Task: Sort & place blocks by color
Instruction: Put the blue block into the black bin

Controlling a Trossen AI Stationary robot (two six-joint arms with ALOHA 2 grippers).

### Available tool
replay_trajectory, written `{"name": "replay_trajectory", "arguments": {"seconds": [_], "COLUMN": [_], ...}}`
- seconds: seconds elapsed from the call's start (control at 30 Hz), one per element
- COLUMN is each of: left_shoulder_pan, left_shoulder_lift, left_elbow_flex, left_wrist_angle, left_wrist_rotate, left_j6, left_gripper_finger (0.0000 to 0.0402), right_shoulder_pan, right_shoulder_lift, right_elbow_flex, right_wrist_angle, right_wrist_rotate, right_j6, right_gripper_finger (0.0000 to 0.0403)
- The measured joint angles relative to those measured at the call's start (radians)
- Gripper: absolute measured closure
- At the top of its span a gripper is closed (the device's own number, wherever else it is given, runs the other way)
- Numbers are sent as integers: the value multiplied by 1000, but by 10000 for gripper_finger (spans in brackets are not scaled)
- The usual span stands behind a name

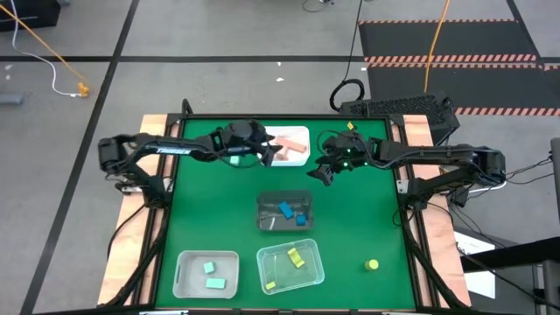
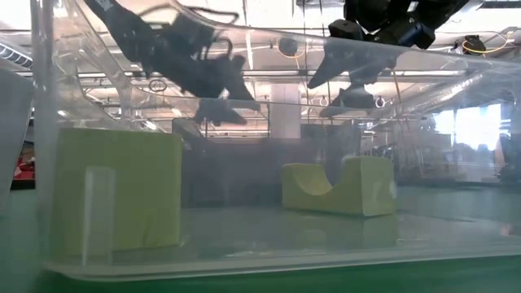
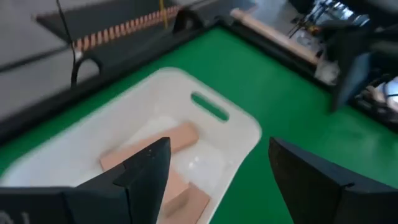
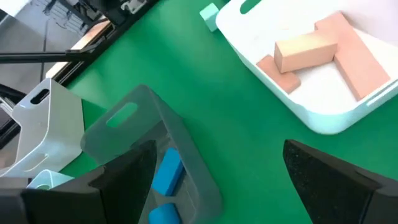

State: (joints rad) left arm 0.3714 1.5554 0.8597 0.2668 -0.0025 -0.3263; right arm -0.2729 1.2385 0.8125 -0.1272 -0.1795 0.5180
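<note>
Tan blocks (image 4: 308,50) lie in a white bin (image 1: 297,136) at the table's far middle. My left gripper (image 3: 214,180) hangs open just above that bin's left part (image 1: 273,156), with nothing between its fingers. My right gripper (image 4: 214,180) is open in the air right of the bin (image 1: 318,172), over bare green table. A mint block (image 4: 209,14) lies on the mat beside the white bin. Blue blocks (image 1: 291,213) rest in a grey bin (image 1: 265,214) at mid-table. A yellow cylinder (image 1: 373,263) stands alone on the mat at the near right.
Along the near edge stand a white bin (image 1: 184,278) holding mint blocks (image 1: 212,275) and a clear bin (image 1: 315,273) holding yellow blocks (image 2: 338,185). Bare green mat lies along the left and right sides. Wooden strips border the table (image 1: 157,127).
</note>
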Motion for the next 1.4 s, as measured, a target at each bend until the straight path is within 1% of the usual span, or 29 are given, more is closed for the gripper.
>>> {"name": "replay_trajectory", "arguments": {"seconds": [0.07,0.17,0.23,0.37,0.53,0.7,0.8,0.9,0.97,1.07,1.23,1.4], "left_shoulder_pan": [0,0,0,1,16,71,127,183,214,239,244,244], "left_shoulder_lift": [-50,-121,-159,-208,-216,-187,-165,-140,-116,-77,-7,24], "left_elbow_flex": [0,1,1,1,0,-1,0,-1,0,0,0,4], "left_wrist_angle": [-27,-142,-245,-488,-733,-884,-909,-928,-926,-923,-917,-868], "left_wrist_rotate": [-4,-46,-103,-208,-256,-360,-377,-345,-303,-259,-256,-271], "left_j6": [36,87,99,72,-22,-212,-349,-438,-471,-481,-449,-409], "left_gripper_finger": [140,148,154,163,174,189,201,214,224,236,248,246], "right_shoulder_pan": [0,-2,-2,-2,-4,-9,-9,-9,-9,-9,-9,-9], "right_shoulder_lift": [0,0,0,0,0,0,0,0,0,0,0,0], "right_elbow_flex": [-7,-12,-12,-12,-12,-12,-12,-12,-12,-12,-12,-12], "right_wrist_angle": [30,57,56,56,56,56,56,56,56,58,58,58], "right_wrist_rotate": [1,7,28,65,80,82,82,82,82,82,82,82], "right_j6": [-13,-18,-32,-49,-54,-59,-59,-59,-59,-59,-59,-59], "right_gripper_finger": [65,65,65,65,65,65,65,65,65,65,65,65]}}
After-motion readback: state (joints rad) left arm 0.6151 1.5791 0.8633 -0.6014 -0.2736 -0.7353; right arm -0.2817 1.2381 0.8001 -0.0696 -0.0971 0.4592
